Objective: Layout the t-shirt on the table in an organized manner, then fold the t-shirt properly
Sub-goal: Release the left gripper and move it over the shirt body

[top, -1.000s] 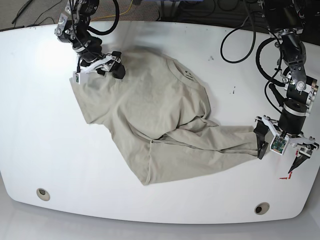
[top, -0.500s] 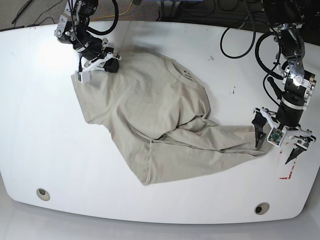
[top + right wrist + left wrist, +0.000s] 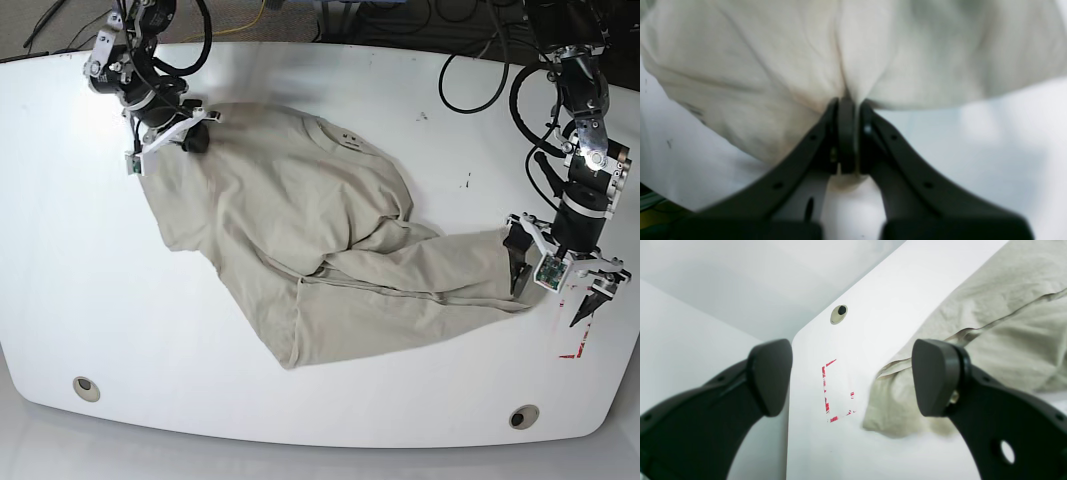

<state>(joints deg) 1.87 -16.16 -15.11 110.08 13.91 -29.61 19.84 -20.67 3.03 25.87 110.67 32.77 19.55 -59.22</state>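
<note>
At about ten o'clock on the table [image 3: 330,80], the right gripper [image 3: 188,133] has closed fully on a pinch of the t-shirt [image 3: 300,240]. A second ago its jaws stood apart over that shoulder region; in the right wrist view they now meet, with a tuck of beige cloth [image 3: 846,73] bunched between them. Since closing, the arm has drawn up and out toward the ten o'clock corner, and the collar [image 3: 335,135] and upper body of the shirt have followed it, so the fabric near the neck lies a little flatter than it did.

Over at four o'clock, the left gripper [image 3: 560,280] hangs wide open and holds nothing. It has barely moved since a second ago and sits just beside the end of the long bunched strip of shirt [image 3: 907,400] that trails toward it, with the red tape marks [image 3: 835,390] and a round grommet hole [image 3: 839,314] showing on bare table between its fingers [image 3: 933,376].

The shirt itself sprawls across the middle of the table, still twisted, with one fold heaped near the centre and a lower edge pointing to six o'clock. Layout is at an early stage: one end is now anchored, and the likely next need is for the open gripper to take the far end so the two can pull the garment straight.
</note>
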